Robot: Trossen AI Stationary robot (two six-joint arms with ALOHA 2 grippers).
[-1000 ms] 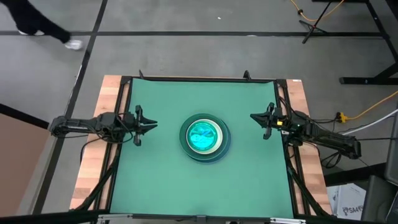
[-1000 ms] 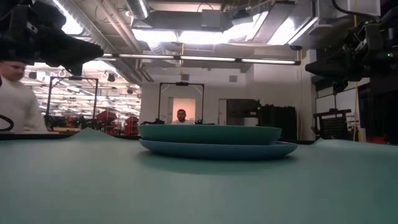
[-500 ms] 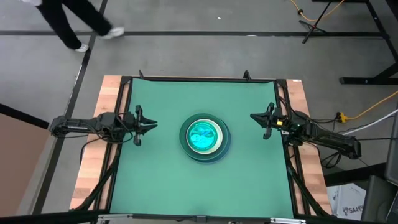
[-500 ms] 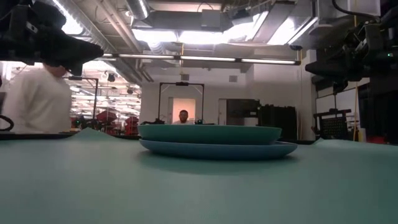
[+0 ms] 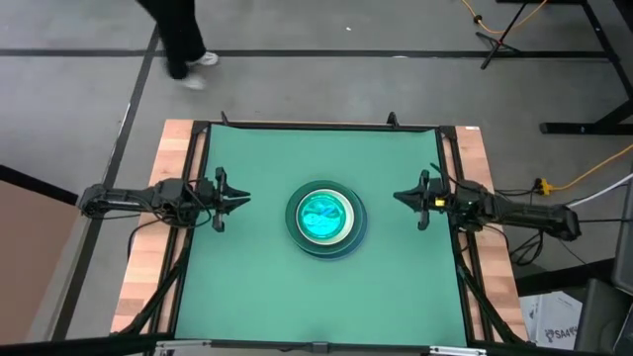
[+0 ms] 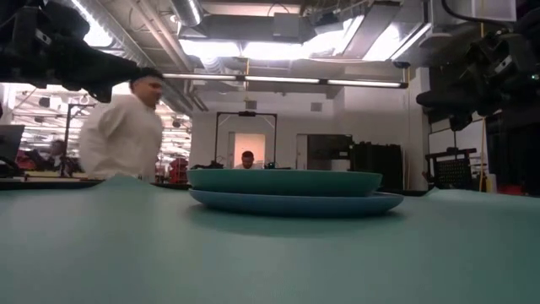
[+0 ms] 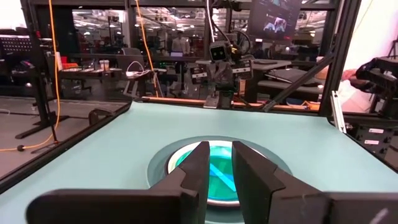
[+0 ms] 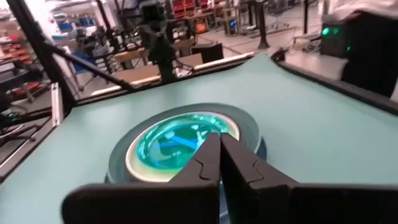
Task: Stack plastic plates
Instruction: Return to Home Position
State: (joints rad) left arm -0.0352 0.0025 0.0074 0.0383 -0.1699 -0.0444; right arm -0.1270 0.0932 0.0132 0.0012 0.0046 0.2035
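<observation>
The plastic plates stand in one stack at the middle of the green mat. The large slate-blue plate lies at the bottom with the dark green one on it. A white rim and translucent cyan plates show on top; the others are hidden inside. My left gripper hovers to the left of the stack, its fingers a narrow gap apart, holding nothing. My right gripper hovers to the right of the stack, shut and empty. Both point at the stack.
The green mat lies bare around the stack. Black frame rails run along the table's left and right sides. A person walks past beyond the far edge, and another sits farther back.
My right gripper has swung a little toward the table's near edge and the stack, and its arm now lies more level across the table. The stack has not moved. A person has walked along the far side of the table.
</observation>
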